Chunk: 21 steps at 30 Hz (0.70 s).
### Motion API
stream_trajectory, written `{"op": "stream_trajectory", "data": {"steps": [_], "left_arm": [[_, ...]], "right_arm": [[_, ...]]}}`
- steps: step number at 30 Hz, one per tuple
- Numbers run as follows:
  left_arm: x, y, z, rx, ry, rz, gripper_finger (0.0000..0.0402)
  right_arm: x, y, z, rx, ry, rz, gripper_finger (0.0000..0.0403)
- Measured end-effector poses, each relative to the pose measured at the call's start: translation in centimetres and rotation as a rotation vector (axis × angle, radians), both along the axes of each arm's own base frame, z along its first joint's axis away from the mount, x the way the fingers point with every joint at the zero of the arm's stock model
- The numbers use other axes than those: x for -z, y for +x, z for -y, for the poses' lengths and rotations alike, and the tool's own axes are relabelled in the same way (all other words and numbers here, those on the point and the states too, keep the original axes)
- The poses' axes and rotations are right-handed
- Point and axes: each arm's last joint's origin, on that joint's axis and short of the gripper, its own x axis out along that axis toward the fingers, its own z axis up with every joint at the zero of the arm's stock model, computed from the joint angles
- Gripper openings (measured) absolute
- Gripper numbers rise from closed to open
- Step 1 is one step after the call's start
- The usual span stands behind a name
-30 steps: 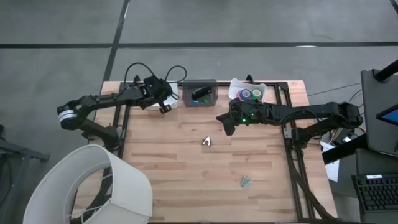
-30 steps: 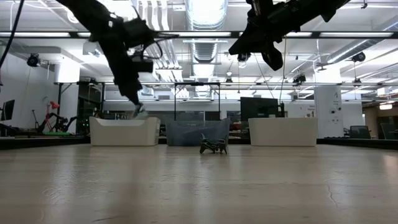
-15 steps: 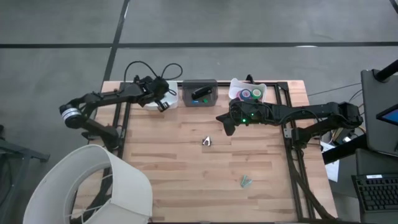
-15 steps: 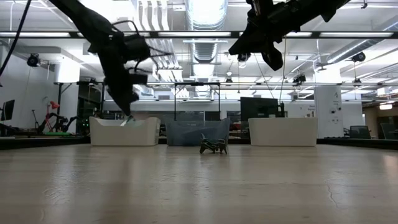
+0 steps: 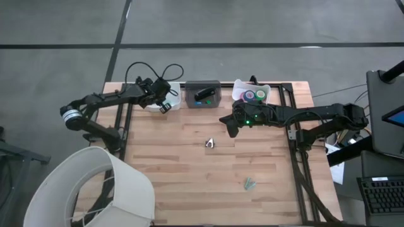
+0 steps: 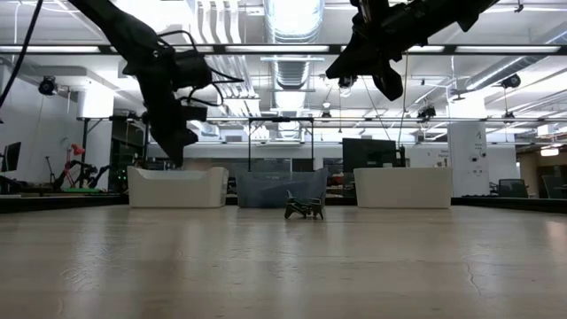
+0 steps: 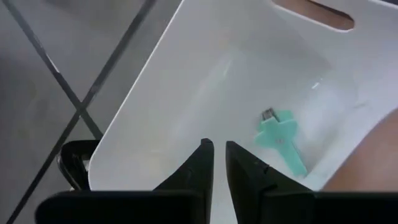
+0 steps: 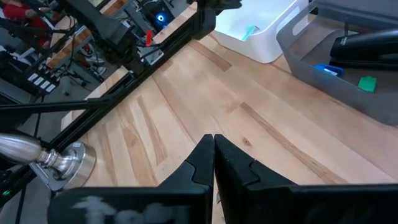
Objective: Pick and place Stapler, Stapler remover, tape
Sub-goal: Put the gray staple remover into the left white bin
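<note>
Over the last second the left claw (image 5: 165, 104) has dipped a little over the white bin (image 7: 186, 93) at the desk's (image 5: 189, 164) far left corner, its fingers now nearly together and empty. A teal key-shaped USB stick lies on that bin's floor just beyond the fingertips, so one delivery looks done. A silvery staple remover (image 5: 210, 144) sits mid-desk, well apart from this claw; another small piece (image 5: 250, 183) lies nearer the front edge. The right claw (image 5: 230, 125) hovers, fingers pressed together and empty, high above the desk, behind the silvery remover. The tape rolls (image 5: 255, 95) rest in their bin behind it; the stapler (image 5: 202, 94) lies in the grey bin.
</note>
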Motion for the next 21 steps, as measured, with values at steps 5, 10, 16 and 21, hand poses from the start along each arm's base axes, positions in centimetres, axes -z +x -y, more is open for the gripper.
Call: {"op": "stream_trajectory", "data": {"steps": [5, 10, 16, 21], "left_arm": [[-0.9, 0.3, 0.9, 0.044, -0.086, 0.123, 0.0058], [-3.0, 1.3, 2.4, 0.218, -0.245, 0.398, 0.0064], [-4.6, 2.8, 3.9, 0.285, -0.467, 0.709, 0.0062], [-4.6, 4.2, 5.5, 0.257, -0.595, 0.782, 0.0072]], "right_arm": [[0.0, 0.0, 0.0, 0.004, 0.005, 0.001, 0.0008], [0.0, 0.0, 0.0, 0.007, 0.011, 0.002, 0.0008], [0.0, 0.0, 0.0, 0.010, 0.019, 0.003, 0.0008], [0.0, 0.0, 0.0, 0.013, 0.025, 0.004, 0.0008]]}}
